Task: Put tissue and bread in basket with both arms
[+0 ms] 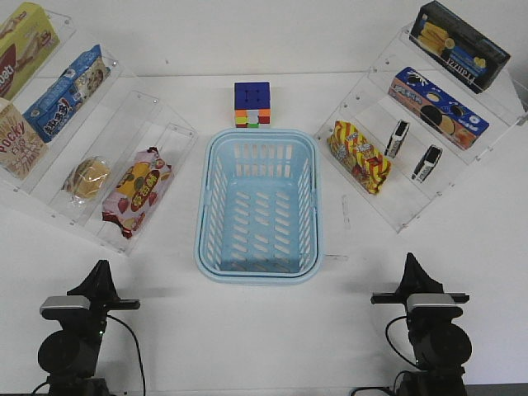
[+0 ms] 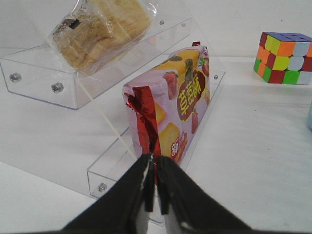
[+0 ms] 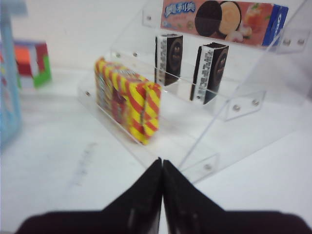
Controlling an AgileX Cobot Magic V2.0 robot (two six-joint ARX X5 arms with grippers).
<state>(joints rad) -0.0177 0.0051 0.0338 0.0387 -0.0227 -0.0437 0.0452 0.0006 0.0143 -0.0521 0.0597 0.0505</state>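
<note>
The light blue basket stands empty in the middle of the table. The bread in its clear wrapper lies on the left clear shelf; it also shows in the left wrist view. Two black tissue packs stand on the right shelf, also seen in the right wrist view. My left gripper is shut and empty, near the table's front left. My right gripper is shut and empty at the front right.
A pink-red snack bag lies beside the bread. A red-yellow striped snack bag sits left of the tissues. A multicoloured cube stands behind the basket. Clear acrylic shelves with snack boxes flank the basket.
</note>
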